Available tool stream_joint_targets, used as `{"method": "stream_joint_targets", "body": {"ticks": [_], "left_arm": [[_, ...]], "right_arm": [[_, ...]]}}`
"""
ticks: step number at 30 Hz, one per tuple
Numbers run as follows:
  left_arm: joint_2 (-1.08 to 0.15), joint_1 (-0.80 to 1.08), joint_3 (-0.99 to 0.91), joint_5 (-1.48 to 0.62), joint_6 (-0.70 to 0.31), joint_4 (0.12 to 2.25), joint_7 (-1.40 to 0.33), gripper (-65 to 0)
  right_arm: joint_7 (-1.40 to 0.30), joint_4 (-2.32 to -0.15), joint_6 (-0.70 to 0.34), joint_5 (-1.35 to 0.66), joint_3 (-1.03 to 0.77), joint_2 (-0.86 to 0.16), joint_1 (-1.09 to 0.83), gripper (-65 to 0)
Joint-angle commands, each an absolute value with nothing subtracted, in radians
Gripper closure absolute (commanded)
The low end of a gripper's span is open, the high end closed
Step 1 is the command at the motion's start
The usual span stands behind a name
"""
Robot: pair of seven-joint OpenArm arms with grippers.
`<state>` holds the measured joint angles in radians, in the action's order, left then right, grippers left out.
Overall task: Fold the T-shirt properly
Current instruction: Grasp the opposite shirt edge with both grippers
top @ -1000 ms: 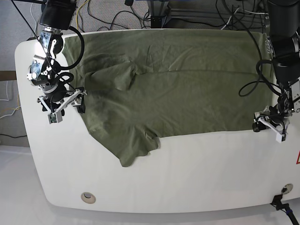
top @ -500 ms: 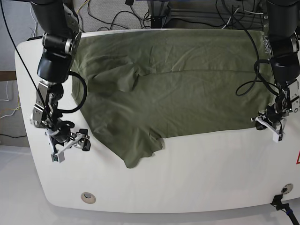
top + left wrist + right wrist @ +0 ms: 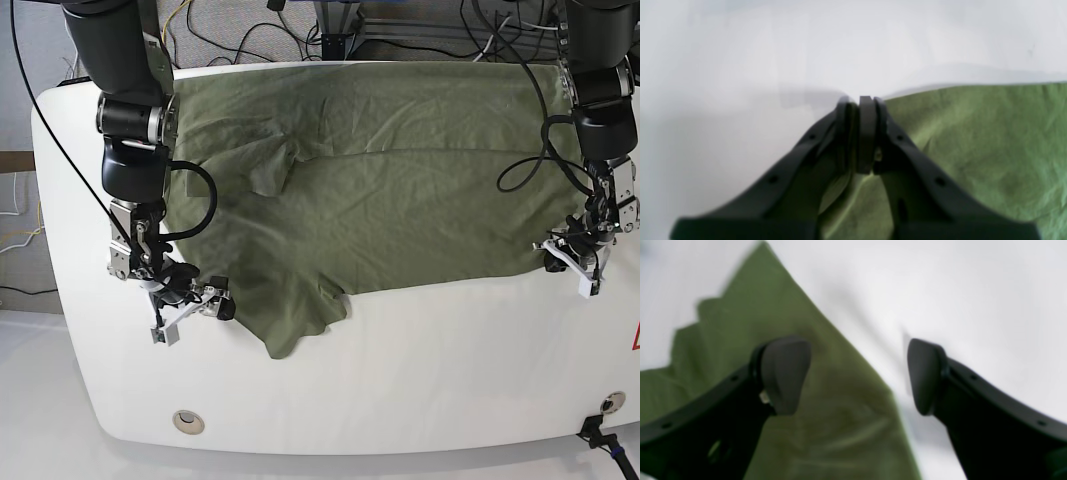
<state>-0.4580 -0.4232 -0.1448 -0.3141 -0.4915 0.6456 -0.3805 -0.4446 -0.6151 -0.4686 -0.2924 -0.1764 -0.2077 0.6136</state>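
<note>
The white table [image 3: 420,380] lies bare along its near side. The olive T-shirt [image 3: 400,190] covers the far half, one sleeve hanging forward. The left gripper [image 3: 572,262] is pressed together on its hem corner. The right gripper [image 3: 190,305], jaws spread, straddles the edge at the shirt's right corner.

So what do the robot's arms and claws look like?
Both arms are chunky black tubes with silver-grey bands at the joints and black cables looping beside them. The right gripper has matte black curved fingers ending in rounded pads. The left gripper has the same black fingers with small screw holes.
</note>
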Motion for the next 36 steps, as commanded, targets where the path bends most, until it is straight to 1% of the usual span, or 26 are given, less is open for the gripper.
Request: {"method": "stream_joint_targets", "body": {"ticks": [1, 4, 11, 12, 13, 14, 16, 18, 19, 23, 25, 29, 36], "left_arm": [[-0.476, -0.443, -0.147, -0.314, -0.493, 0.661, -0.384, 0.0], [-0.476, -0.441, -0.147, -0.314, -0.493, 0.661, -0.384, 0.0], [-0.476, -0.441, -0.147, -0.314, -0.493, 0.661, -0.384, 0.0], [-0.476, -0.441, -0.147, -0.314, -0.493, 0.661, -0.384, 0.0], [-0.476, -0.441, -0.147, -0.314, -0.493, 0.661, -0.384, 0.0], [-0.476, -0.441, -0.147, -0.314, -0.493, 0.661, -0.384, 0.0], [-0.476, -0.441, -0.147, -0.315, -0.493, 0.661, -0.384, 0.0], [-0.476, -0.441, -0.147, -0.315, -0.493, 0.661, -0.384, 0.0], [-0.476, -0.441, -0.147, -0.315, -0.493, 0.661, -0.384, 0.0], [-0.476, -0.441, -0.147, -0.320, -0.495, 0.665, -0.380, 0.0], [-0.475, -0.429, -0.154, -0.320, -0.495, 0.730, -0.378, 0.0], [-0.464, -0.346, -0.234, -0.320, -0.495, 0.886, -0.378, 0.0], [-0.450, -0.259, -0.286, -0.320, -0.495, 1.047, -0.381, 0.0]], "right_arm": [[-0.427, -0.631, -0.476, -0.303, -0.177, -0.206, 0.634, -46.6], [-0.427, -0.631, -0.476, -0.303, -0.177, -0.176, 0.633, -46.6], [-0.427, -0.633, -0.476, -0.303, -0.177, -0.147, 0.633, -46.3], [-0.423, -0.633, -0.476, -0.303, -0.177, -0.145, 0.633, -44.6], [-0.423, -0.633, -0.476, -0.303, -0.177, -0.143, 0.633, -40.7], [-0.421, -0.633, -0.476, -0.303, -0.177, -0.143, 0.634, -35.0], [-0.421, -0.633, -0.476, -0.303, -0.177, -0.143, 0.638, -20.0], [-0.421, -0.634, -0.470, -0.303, -0.177, -0.142, 0.639, -3.5], [-0.421, -0.636, -0.470, -0.303, -0.177, -0.142, 0.639, 0.0], [-0.429, -0.642, -0.476, -0.303, -0.176, -0.142, 0.661, 0.0], [-0.435, -0.696, -0.476, -0.303, -0.176, -0.143, 0.659, 0.0], [-0.576, -0.842, -0.476, -0.303, -0.177, -0.143, 0.647, 0.0], [-0.733, -1.142, -0.476, -0.305, -0.177, -0.143, 0.504, 0.0]]}}
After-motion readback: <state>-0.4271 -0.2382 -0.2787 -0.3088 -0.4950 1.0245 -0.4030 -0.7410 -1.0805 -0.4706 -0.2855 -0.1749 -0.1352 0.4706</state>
